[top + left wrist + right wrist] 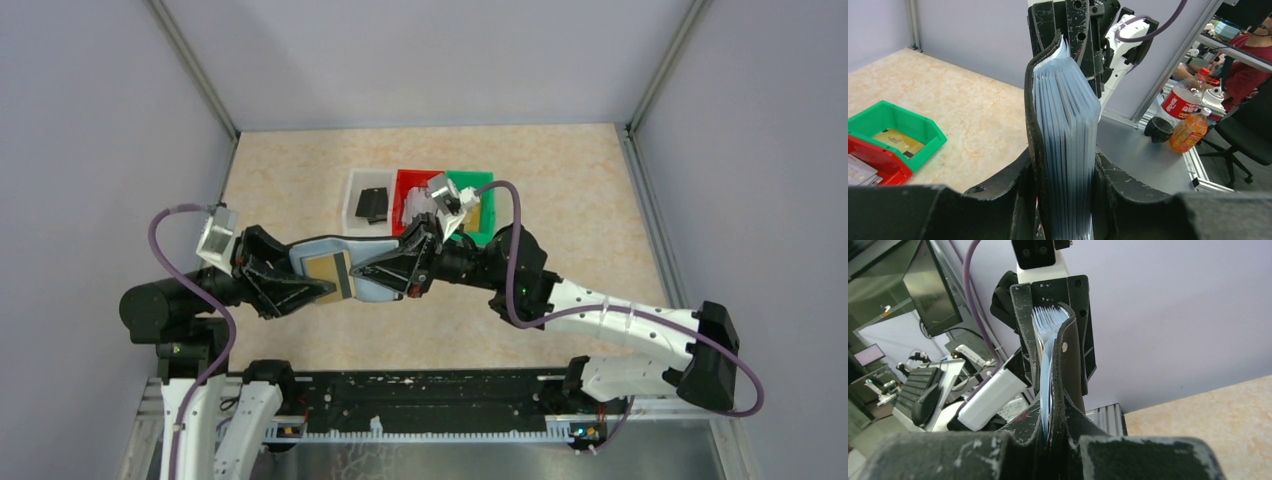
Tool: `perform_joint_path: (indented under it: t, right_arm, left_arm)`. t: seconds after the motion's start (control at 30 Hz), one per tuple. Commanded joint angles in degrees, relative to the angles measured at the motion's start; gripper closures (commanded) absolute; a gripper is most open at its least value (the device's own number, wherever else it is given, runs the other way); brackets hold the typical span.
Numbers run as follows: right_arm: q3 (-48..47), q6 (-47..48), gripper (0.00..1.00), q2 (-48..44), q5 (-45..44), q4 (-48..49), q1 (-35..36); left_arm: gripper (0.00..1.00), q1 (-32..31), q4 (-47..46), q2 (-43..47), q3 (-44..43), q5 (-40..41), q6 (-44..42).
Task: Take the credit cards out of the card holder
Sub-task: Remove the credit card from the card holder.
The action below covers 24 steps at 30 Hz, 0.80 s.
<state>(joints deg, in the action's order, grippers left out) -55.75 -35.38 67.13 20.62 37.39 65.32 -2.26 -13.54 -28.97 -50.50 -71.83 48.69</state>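
Card holder (350, 282) is held off the counter (290, 170) at the centre of the top view, just below the bins, gripped at both ends. Its long axis is laid left-right across the frame, slightly tilted. The broad face is turned up to the camera, and one gold card (327, 277) is seen in it. In both wrist views it is seen edge-on: black cover (1030, 100) on one side, clear sleeves (1068, 135) stacked against it. Sleeve count cannot be told.

Left tool (1065, 172) is closed on the holder's left end, with fingers pressed on either side of the sleeve stack. Right tool (1050, 425) is closed on the opposite end, with cover and sleeves pinched together. The left arm is reached in from lower left. The right arm is swept in from lower right, elbow bent right of centre. The tools are pointed at each other.

Three bins are set in a row at upper centre:
- White bin (350, 198): two black cards (372, 205), as far as can be told.
- Red bin (883, 162): silvery cards (858, 172), count unclear.
- Green bin (878, 107): one tan card (895, 141).
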Motion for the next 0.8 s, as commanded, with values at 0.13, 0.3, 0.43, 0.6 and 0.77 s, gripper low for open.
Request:
perform_joint_path:
  t: [0.13,0.3,0.43,0.6,0.77]
  right_arm:
    - [-0.05,-1.98,0.71,-2.90,-4.36,8.54,-1.30]
    - [-2.25,2.57,0.40,-9.29,-12.31,-1.94,-2.04]
    - [-5.11,6.88,0.37,-14.80,-20.06,-9.74,-2.12]
    - [-8.67,5.07,0.37,-14.21,-14.92,-13.95,-2.11]
    - [-13.99,1.24,0.34,-6.20,-5.24,-20.36,-2.06]
  left_arm:
    - [0.88,-0.29,-5.59,-1.56,-1.14,-2.79,7.24]
    - [0.99,-0.29,5.72,-3.39,-4.41,0.86,0.02]
    - [1.00,-0.29,12.43,-4.61,-6.59,3.91,-5.92]
    - [1.00,-0.29,18.64,-5.19,-6.46,8.57,-10.77]
    - [1.00,-0.30,26.88,-7.41,-8.10,11.46,-17.35]
